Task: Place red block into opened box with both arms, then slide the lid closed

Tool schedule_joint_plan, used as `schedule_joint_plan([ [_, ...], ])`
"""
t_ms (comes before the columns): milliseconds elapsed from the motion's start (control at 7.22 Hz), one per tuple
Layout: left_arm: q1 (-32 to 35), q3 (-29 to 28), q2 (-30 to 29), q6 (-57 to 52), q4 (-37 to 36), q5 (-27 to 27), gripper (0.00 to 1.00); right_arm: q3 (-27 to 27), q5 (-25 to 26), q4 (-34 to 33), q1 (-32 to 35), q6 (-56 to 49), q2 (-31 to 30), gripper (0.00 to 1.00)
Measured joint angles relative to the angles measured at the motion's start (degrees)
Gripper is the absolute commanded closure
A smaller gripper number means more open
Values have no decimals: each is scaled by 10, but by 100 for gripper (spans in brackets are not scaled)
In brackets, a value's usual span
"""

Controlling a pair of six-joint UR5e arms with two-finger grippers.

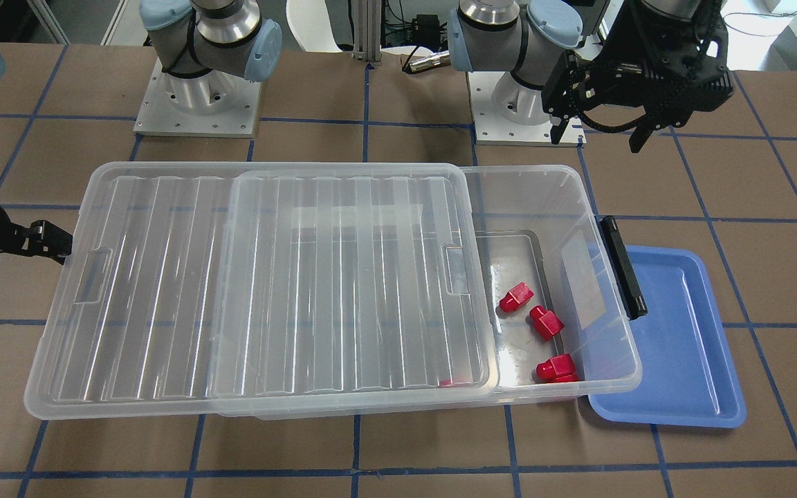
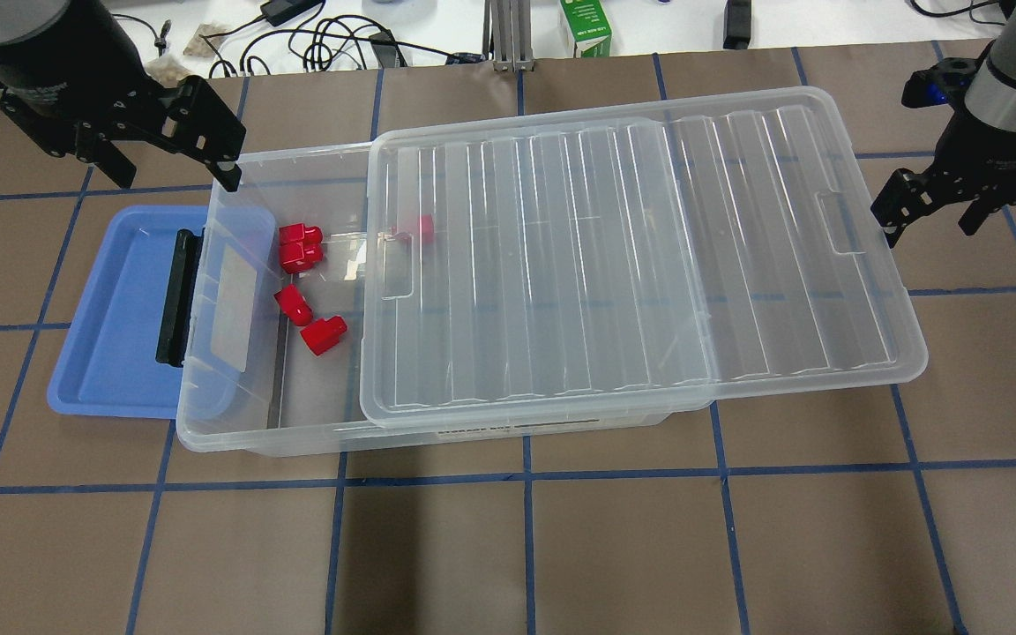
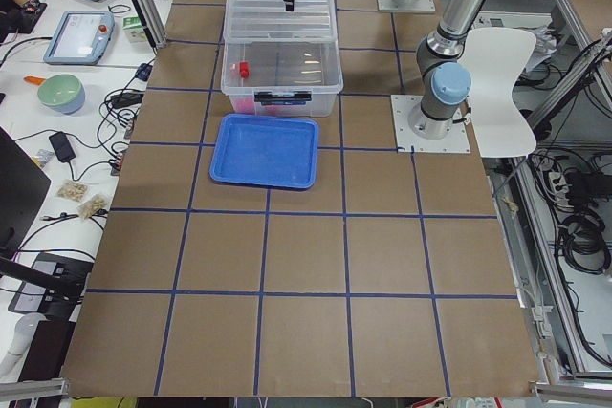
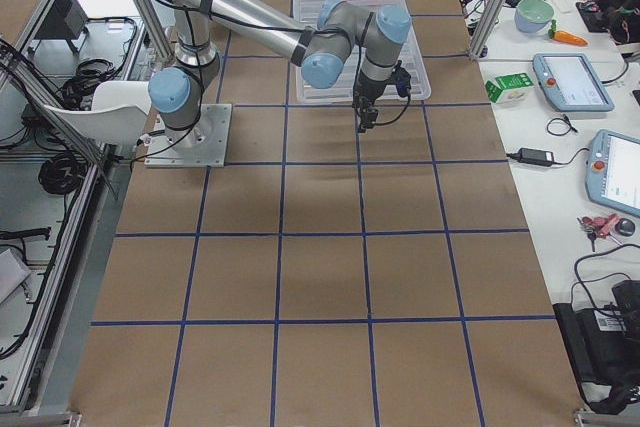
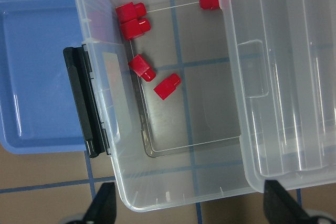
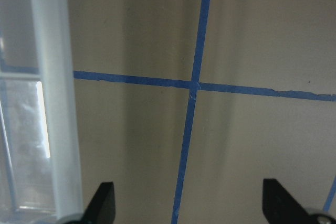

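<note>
The clear box [image 2: 296, 438] lies lengthwise on the table, its black clip [image 2: 175, 295] at the robot's left end. The ribbed lid [image 2: 631, 265] covers most of it and overhangs the other end, leaving the clip end uncovered. Several red blocks [image 2: 324, 334] lie on the box floor there, one [image 2: 424, 227] under the lid's edge. My left gripper [image 2: 177, 176] hangs open and empty above the box's far corner at the clip end; its wrist view looks down on the blocks [image 5: 167, 86]. My right gripper [image 2: 927, 231] is open just beyond the lid's overhanging short edge [image 6: 52, 103].
A blue tray [image 2: 111, 309] lies partly under the box's clip end. Both arm bases [image 1: 194, 104] stand at the robot's side of the table. Cables and a green carton [image 2: 585, 26] lie beyond the far edge.
</note>
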State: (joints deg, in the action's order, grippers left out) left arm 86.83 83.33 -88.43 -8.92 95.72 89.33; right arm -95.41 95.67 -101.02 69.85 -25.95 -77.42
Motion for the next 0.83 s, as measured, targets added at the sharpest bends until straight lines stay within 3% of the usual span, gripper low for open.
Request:
schedule_joint_plan([
  [416,3,43,1,3,-33,1,0,-1,-29,8,3,9,-4,0],
  [831,3,39,10,9,-8,6,0,-1,-58,21,28,62,-5,0],
])
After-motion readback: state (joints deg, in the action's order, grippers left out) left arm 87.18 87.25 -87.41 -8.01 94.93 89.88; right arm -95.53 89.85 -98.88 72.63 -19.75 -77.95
